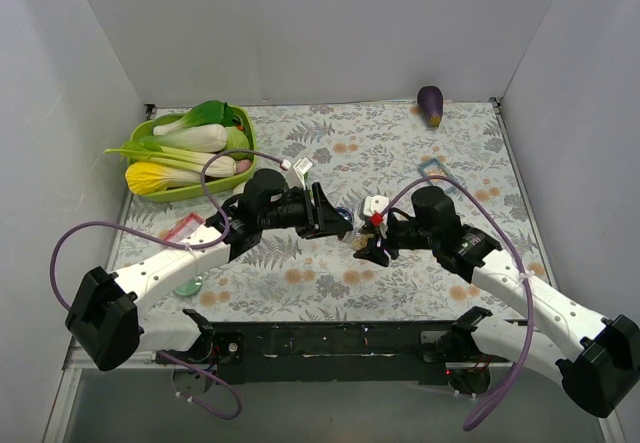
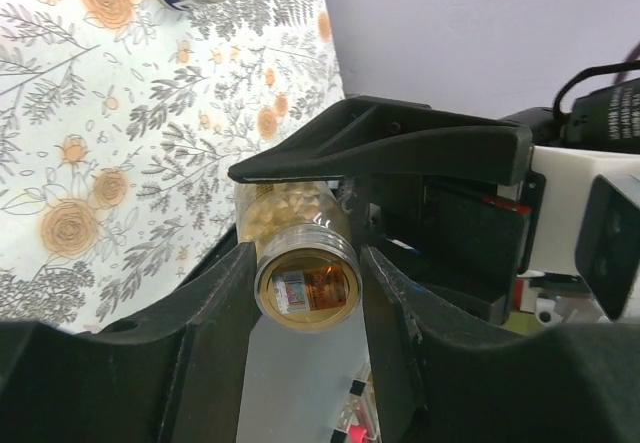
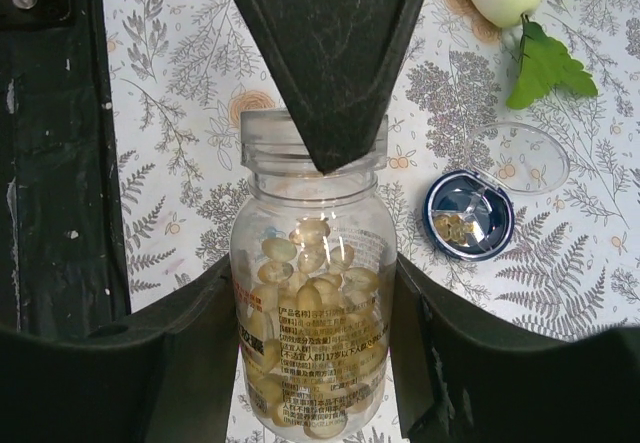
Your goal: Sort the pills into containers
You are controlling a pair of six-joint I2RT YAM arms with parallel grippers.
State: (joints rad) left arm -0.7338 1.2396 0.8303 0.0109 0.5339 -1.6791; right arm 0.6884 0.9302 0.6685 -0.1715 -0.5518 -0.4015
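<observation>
Right gripper: clamped on the body of the pill bottle, one finger on each side.
Pill bottle: clear, capped and about half full of yellow capsules, held above the table between the two arms.
Left gripper: closed around the bottle's lid, and its fingers seem to press the rim.
Round tin: on the cloth just beside the bottle, clear lid flipped open, a few capsules in one compartment.
Other containers: pink tray and green dish lie under the left arm, and the blue tray is beyond the right.
Risk: capsules could scatter over the patterned table if the bottle, once opened, tips while off the tin.
Risk: the bottle could twist or slip if the arms pull against each other.
</observation>
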